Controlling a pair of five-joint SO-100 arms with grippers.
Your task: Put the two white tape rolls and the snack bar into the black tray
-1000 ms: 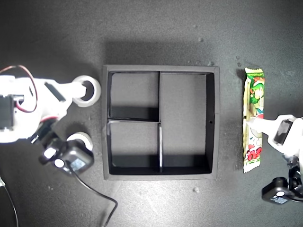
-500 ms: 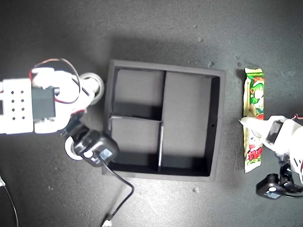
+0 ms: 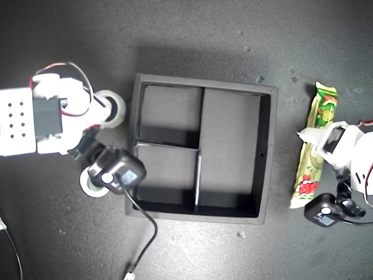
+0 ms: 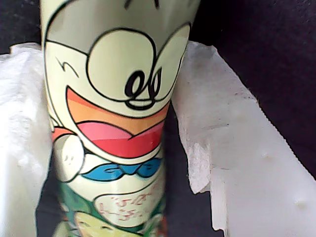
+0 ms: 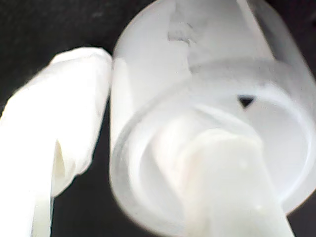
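first wrist view alone shows snack bar's cartoon face.

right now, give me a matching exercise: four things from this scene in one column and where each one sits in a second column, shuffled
Things:
1. snack bar
2. black tray
3. upper tape roll
4. lower tape roll

Places:
A. middle of the exterior view, every compartment bare
B. on the table past the tray's wall at the exterior view's left, one finger of my second claw through its centre
C. exterior view's right, between the fingers of my first claw
D. half hidden under a wrist camera, near the tray's lower corner at the exterior view's left

Pairs: 1-C, 2-A, 3-B, 4-D
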